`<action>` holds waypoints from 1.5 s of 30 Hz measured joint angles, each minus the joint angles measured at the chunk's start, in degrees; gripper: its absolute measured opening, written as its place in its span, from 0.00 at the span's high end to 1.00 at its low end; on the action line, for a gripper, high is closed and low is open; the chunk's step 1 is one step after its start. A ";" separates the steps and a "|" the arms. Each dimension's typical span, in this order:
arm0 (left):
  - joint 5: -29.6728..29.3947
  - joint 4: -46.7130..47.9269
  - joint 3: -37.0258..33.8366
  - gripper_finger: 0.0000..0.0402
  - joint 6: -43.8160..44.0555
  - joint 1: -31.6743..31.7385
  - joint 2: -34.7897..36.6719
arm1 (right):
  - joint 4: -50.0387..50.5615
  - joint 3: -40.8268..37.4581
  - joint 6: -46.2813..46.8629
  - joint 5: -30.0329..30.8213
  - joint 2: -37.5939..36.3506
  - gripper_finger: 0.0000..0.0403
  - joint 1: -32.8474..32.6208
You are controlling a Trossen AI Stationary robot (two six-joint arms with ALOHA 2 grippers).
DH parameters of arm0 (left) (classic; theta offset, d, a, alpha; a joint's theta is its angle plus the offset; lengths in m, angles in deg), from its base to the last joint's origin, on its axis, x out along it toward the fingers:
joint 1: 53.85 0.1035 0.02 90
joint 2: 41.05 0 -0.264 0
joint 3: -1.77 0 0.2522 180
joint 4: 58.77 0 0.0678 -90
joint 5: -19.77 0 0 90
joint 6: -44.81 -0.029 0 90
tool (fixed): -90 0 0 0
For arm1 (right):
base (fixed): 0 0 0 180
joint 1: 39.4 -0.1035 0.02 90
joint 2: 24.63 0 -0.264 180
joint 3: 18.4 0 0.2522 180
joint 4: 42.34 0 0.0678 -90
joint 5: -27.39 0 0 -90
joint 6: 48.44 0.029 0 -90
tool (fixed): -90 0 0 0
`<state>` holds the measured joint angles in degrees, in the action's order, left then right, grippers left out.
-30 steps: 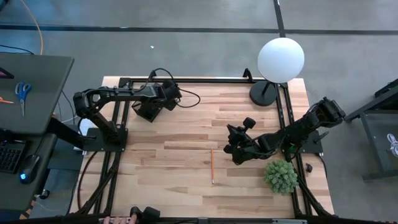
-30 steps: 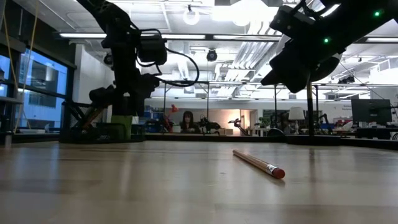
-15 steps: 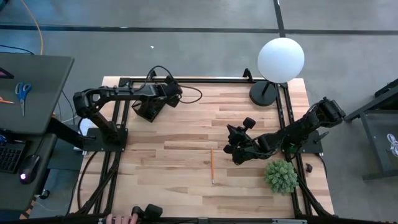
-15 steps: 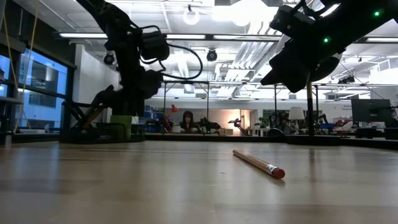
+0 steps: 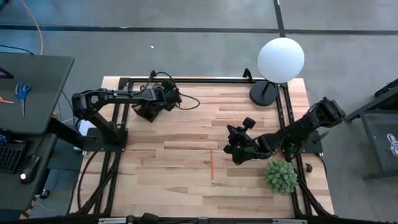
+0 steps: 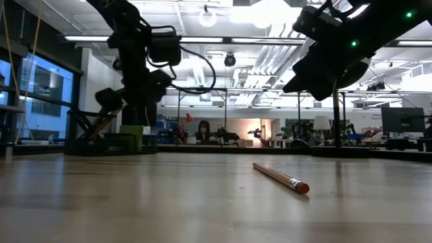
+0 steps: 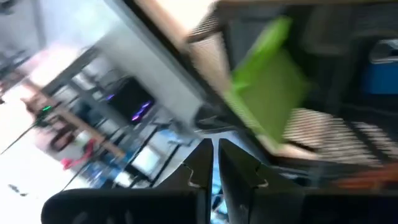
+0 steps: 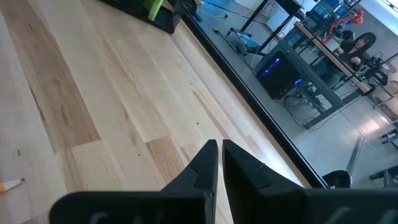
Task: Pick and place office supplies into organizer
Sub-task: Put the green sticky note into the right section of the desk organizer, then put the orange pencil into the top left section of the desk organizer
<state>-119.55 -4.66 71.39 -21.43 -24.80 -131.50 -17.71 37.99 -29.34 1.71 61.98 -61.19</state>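
The tabletop (image 5: 180, 137) is carrying the black organizer (image 5: 147, 109) at its far left, and the left pincer (image 5: 176, 98) is hovering right over it, fingers pinched together (nothing in them). The right pincer (image 5: 231, 148), also closed up empty, is sitting just beside the pencil (image 5: 211, 165) lying mid-table.

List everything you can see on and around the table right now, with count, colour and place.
pencil: one, orange, lying alone mid-table toward the front
organizer: one, black, far-left part of the table
sticky-note pad: one, lime green, inside the organizer
eraser: one, blue, inside the organizer
lamp: one, white globe on a black base, far-right corner
plant: one, green, bushy, front right
scissors: one, blue-handled, on the dark side desk at left
person: one, seated, room behind
left tool: shut, above the organizer
right tool: shut, right of the pencil, above the table
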 joint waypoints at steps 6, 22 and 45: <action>2.83 8.53 -0.02 0.99 10.11 -1.49 0.01 | 0.00 0.00 0.28 -0.23 0.00 0.96 -0.18; 15.32 2.77 -0.02 1.00 13.54 7.42 -3.78 | -1.07 0.00 0.10 -1.35 0.00 0.96 0.01; 11.54 -7.46 -0.02 1.00 6.42 7.45 -5.70 | -0.87 0.00 0.32 -1.90 0.00 0.96 0.01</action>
<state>-108.01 -12.12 71.36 -15.01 -17.35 -137.21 -18.58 37.99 -29.02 -0.19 61.98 -61.18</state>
